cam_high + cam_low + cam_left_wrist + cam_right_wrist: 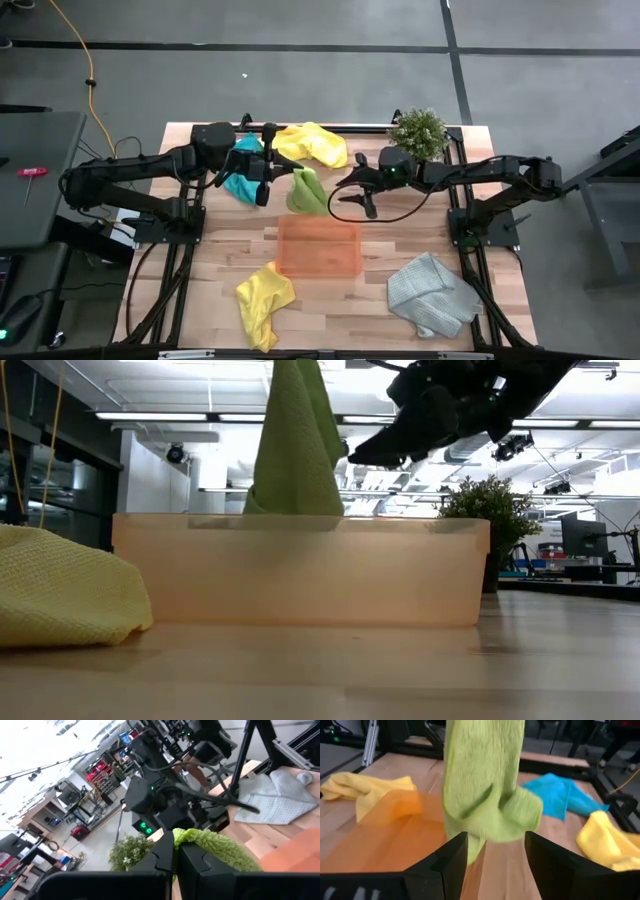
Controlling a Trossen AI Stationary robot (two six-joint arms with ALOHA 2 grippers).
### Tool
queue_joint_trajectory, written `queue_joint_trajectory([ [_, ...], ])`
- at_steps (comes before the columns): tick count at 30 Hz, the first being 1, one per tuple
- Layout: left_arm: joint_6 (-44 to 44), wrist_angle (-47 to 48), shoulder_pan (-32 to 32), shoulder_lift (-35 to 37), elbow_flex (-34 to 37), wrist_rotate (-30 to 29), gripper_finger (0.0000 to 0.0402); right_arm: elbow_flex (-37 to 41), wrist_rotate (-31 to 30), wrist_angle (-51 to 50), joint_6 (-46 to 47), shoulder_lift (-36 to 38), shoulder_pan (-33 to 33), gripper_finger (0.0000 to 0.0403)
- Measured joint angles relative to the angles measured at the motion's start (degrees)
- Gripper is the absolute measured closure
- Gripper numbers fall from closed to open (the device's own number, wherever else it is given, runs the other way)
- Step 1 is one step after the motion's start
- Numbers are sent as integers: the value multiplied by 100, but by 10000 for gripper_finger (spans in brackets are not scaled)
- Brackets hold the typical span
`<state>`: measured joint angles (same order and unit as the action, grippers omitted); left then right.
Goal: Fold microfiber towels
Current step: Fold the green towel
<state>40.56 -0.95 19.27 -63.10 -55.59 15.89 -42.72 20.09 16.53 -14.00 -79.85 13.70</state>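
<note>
A lime green towel (306, 192) hangs from my left gripper (280, 178), which is shut on its top, just beyond the far side of the orange tray (318, 250). In the low view the lime green towel (295, 455) drops behind the tray's wall (300, 575). My right gripper (495, 855) stands open right beside it, fingers pointing at the towel's lower end (485, 827); whether they touch it I cannot tell. A teal towel (238, 172) and a yellow towel (312, 143) lie at the far side. Another yellow towel (264, 302) and a grey towel (432, 296) lie near the front. My left gripper pinches a bunched top part of the lime green towel (189, 838) between its two shut fingers (162, 860). The fingers come nearly level from the table's left. The towel hangs slack below them in folds; the tray's wall hides whether its lower end reaches the table.
A small potted plant (418, 131) stands at the far right, close behind my right arm. The tray lies mid-table. Bare wood shows between the tray and the grey towel and along the right side.
</note>
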Motion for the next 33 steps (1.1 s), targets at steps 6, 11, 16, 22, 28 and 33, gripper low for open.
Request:
queue_joint_trajectory([
  [6,-124,-31,-6,-1,0,18,401,0,-32,263,-135,-72,-247,213],
  [11,-245,-33,-4,-1,0,12,401,0,-80,571,-120,-449,-383,213],
  [16,-289,-33,-7,1,0,5,401,2,-341,984,-131,-632,-446,213],
  [22,-299,-31,-9,0,0,1,401,2,-220,990,3,-639,-445,227],
  [28,-308,-31,-9,-1,0,1,401,2,-15,1076,203,-640,-444,304],
  [33,-370,-32,-9,-1,0,-115,401,2,0,1075,216,-640,-444,383],
])
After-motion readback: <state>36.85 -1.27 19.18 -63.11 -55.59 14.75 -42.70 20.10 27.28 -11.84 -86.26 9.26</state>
